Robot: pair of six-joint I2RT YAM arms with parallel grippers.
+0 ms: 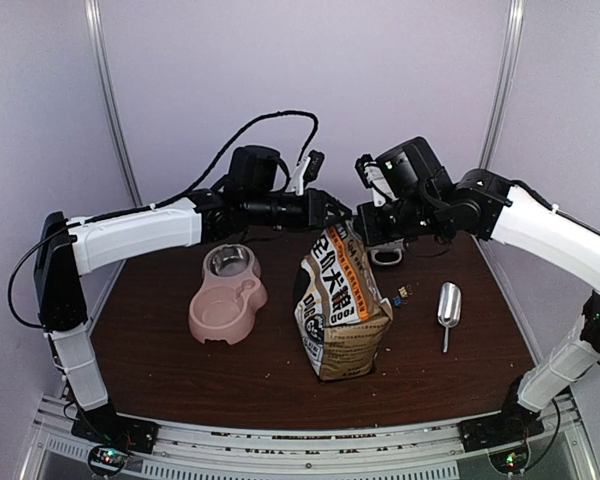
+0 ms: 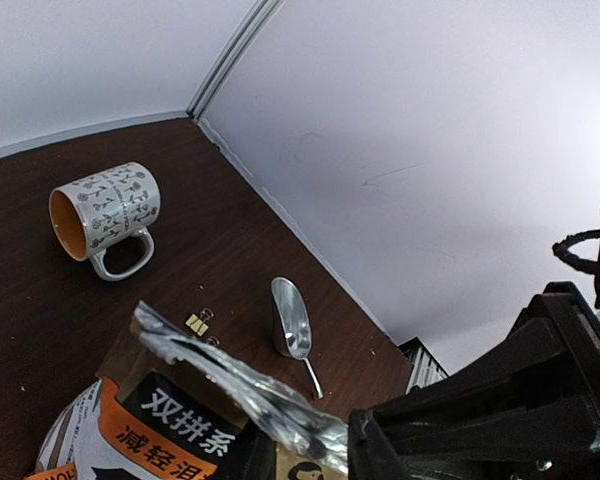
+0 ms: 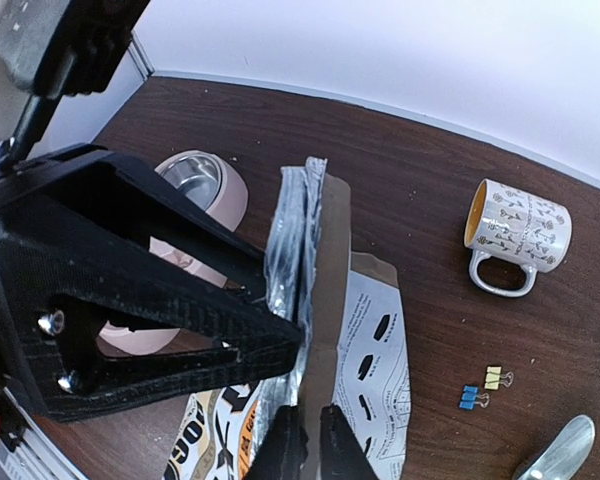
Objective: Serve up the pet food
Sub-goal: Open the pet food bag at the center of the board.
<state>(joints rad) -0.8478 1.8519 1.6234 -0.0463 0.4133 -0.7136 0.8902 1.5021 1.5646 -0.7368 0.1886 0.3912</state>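
We see a dark brown wooden table [image 1: 180, 370]. On it, a pink double bowl [image 1: 227, 297] sits left of an upright kraft dog-food bag [image 1: 342, 310]. A silver scoop [image 1: 448, 305] lies to the right. A yellow binder clip [image 3: 496, 377] and a blue binder clip [image 3: 469, 397] lie between the bag and the scoop. A patterned mug [image 3: 515, 232] lies on its side toward the far edge.

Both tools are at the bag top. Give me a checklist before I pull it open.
1. Dog-food bag upright: ok.
2. Left tool gripping its foil lip: not ok, fingers still part open.
3. Right tool gripping the opposite lip: ok, fingers nearly together on it.
4. Bag mouth open: not ok, lips pressed together.
5. Pink bowl clear of the bag: ok, apart on its left.
6. Scoop free: ok, lying apart on the bag's right.
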